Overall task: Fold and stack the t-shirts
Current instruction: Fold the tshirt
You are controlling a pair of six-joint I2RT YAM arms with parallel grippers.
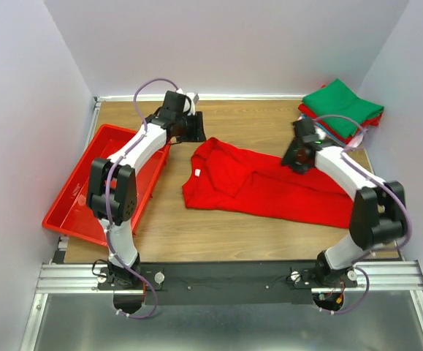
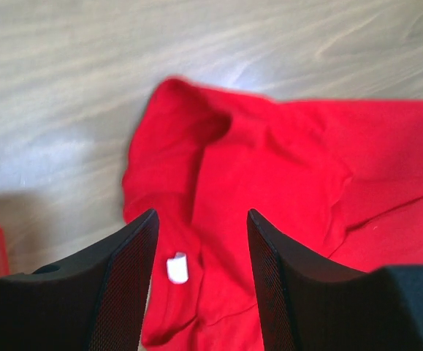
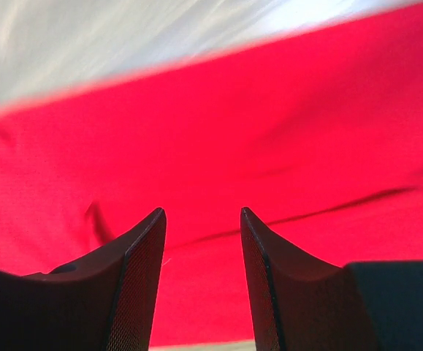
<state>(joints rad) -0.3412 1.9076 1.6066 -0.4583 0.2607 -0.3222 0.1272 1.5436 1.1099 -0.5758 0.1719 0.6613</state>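
A bright red t-shirt lies partly folded across the middle of the table, its small white neck tag near its left end. My left gripper hangs open above the table just behind the shirt's left end; in the left wrist view the shirt and tag show between the open fingers. My right gripper is open and empty just above the shirt's back edge; cloth fills the right wrist view. A stack of folded shirts, green on top over red, sits at the back right.
A red plastic tray rests at the left, partly over the table's left edge. White walls close in the table at the back and both sides. The black rail with both arm bases runs along the near edge.
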